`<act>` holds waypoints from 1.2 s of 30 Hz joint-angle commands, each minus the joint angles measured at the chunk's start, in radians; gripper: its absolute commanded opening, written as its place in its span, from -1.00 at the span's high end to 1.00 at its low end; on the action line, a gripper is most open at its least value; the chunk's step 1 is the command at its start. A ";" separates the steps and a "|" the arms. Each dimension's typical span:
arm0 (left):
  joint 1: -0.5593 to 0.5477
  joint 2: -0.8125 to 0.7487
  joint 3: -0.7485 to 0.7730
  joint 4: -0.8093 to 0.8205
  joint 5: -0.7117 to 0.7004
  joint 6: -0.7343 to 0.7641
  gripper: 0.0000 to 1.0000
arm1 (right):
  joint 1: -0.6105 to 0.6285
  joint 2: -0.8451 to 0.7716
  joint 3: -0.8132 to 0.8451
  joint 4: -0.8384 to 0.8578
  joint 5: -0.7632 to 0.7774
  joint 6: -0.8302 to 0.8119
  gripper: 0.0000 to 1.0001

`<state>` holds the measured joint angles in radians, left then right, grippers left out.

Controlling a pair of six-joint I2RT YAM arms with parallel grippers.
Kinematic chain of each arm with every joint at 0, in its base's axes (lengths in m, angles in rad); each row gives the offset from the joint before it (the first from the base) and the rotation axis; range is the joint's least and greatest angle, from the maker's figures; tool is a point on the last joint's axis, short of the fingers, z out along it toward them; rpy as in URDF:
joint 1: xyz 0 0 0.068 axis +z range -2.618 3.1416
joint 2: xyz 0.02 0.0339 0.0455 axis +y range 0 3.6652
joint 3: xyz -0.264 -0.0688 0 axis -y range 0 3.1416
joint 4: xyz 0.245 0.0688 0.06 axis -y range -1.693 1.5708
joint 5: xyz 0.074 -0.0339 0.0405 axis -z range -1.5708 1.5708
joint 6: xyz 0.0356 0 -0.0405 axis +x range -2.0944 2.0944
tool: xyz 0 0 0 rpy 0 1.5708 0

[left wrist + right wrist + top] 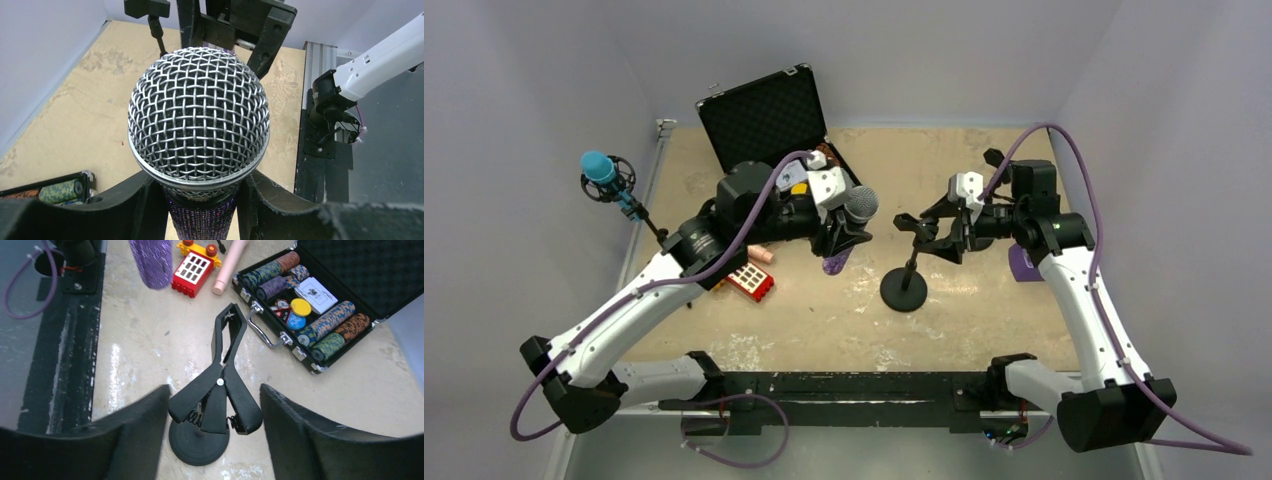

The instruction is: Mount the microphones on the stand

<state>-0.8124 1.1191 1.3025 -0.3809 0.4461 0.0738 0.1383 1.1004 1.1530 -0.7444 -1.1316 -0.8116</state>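
While the blue microphone (599, 168) sits in a ring mount at the left edge of the table (984, 320), the left arm stretches forward to mid-table, its left gripper (201, 192) clamped on the purple microphone (199, 115), mesh head up. Below it, the peach-pink microphone (761, 255) lies flat by the red block (751, 281). Bare tabletop separates these from the stand (905, 285), where the right arm bends in from the right and the right gripper (215, 390) straddles the spring clip (227, 347), jaws apart, not touching it
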 commanded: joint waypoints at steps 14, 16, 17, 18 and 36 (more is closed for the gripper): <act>0.030 0.270 0.214 0.232 0.144 0.089 1.00 | -0.002 0.020 0.040 -0.081 -0.125 -0.051 1.00; 0.030 0.294 0.216 0.270 0.169 0.067 1.00 | -0.003 0.022 0.041 -0.081 -0.130 -0.048 1.00; 0.028 0.309 0.217 0.289 0.186 0.052 1.00 | -0.002 0.024 0.043 -0.081 -0.134 -0.045 1.00; 0.028 0.324 0.221 0.310 0.207 0.030 1.00 | -0.002 0.027 0.044 -0.081 -0.139 -0.042 1.00; 0.008 0.396 0.036 0.754 0.273 -0.243 1.00 | -0.005 0.031 0.027 0.001 -0.151 0.118 0.11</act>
<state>-0.7921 1.5249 1.3754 0.1967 0.6987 -0.1135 0.1249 1.1397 1.1687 -0.8024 -1.2316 -0.7834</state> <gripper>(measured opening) 0.488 0.387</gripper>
